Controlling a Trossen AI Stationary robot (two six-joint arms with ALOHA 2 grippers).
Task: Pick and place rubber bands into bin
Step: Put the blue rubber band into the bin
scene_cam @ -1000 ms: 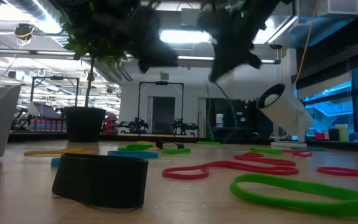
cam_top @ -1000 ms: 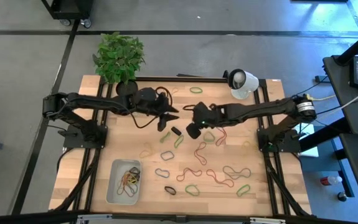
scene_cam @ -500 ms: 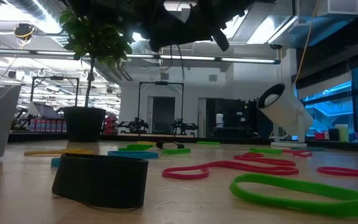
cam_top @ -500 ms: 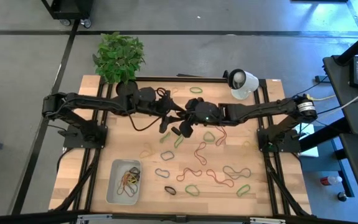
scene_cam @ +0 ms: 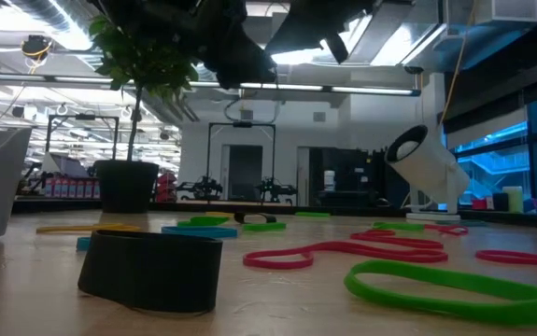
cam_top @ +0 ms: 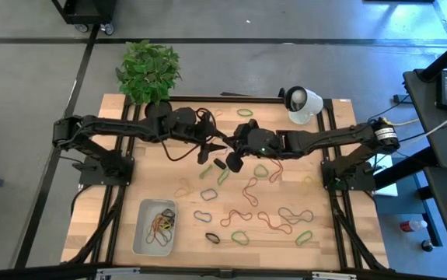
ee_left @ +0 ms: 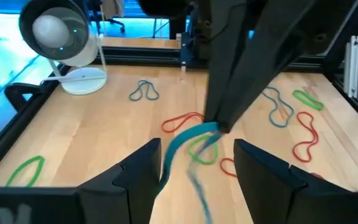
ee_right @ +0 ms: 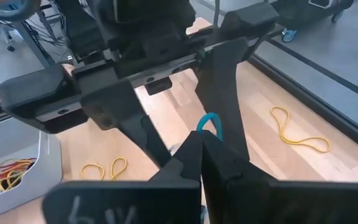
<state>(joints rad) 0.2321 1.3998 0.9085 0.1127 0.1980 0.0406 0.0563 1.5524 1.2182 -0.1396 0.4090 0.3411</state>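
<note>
Both tools now meet above the middle of the surface [cam_top: 114, 109], the right one having slid leftward to join the left, whose fingers have spread. On the near left, the bin [cam_top: 141, 233] already holds a few rubber bands [cam_top: 162, 222], while many more lie scattered across the near right of the surface. At centre, the left tool [cam_top: 215, 145] hangs above the wood with its fingers wide apart, gripping nothing. Just to its right, the right tool [ee_right: 202, 142] has its fingers pressed together, pinching a blue band [ee_right: 208, 122] that loops up from the tips between the left tool's spread fingers; the left wrist view shows this band [ee_left: 188, 143] dangling from the clamped tips. This looks like a handover in mid-air. To do it well, the left tool should probably close firmly on the band before the right lets go, then carry it to the bin.
</note>
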